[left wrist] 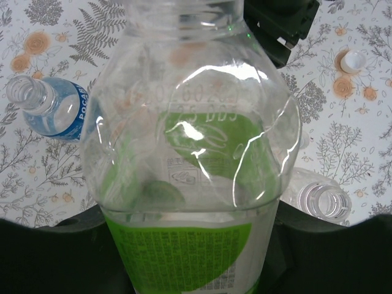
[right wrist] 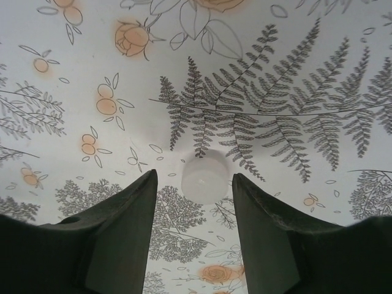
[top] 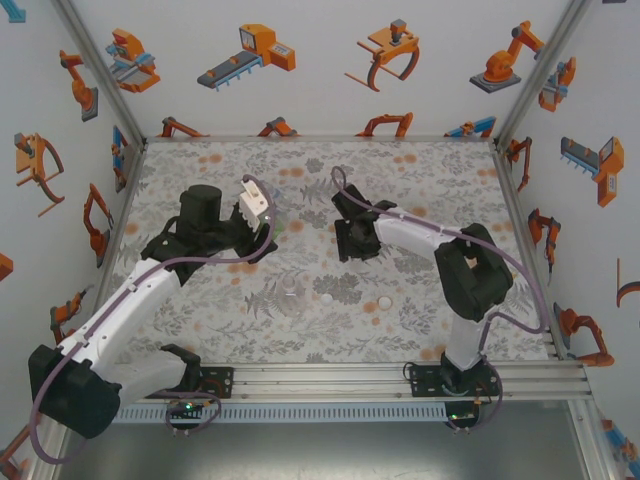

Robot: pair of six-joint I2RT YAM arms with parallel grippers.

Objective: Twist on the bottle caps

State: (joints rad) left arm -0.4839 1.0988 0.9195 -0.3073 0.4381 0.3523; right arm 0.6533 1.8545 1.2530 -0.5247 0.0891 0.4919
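Left end effector (top: 262, 218) clamped on the green-label bottle (left wrist: 190, 171); right end effector (right wrist: 195, 174) open at a white cap (right wrist: 205, 179).
The bottle you hold looks empty, its threaded neck uncapped. Left of that end effector, the blue-label bottle (left wrist: 54, 109) stands on the surface (left wrist: 37, 177), mouth open. To its right sits the clear bottle (left wrist: 321, 201), also uncapped, with another cap (left wrist: 353, 60) beyond. Your right end effector's cap rests on the surface between the spread fingers.

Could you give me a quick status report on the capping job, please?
Left tool gripping green-label bottle. Right tool open, straddling a white cap on the table. Nothing between tool and cap.
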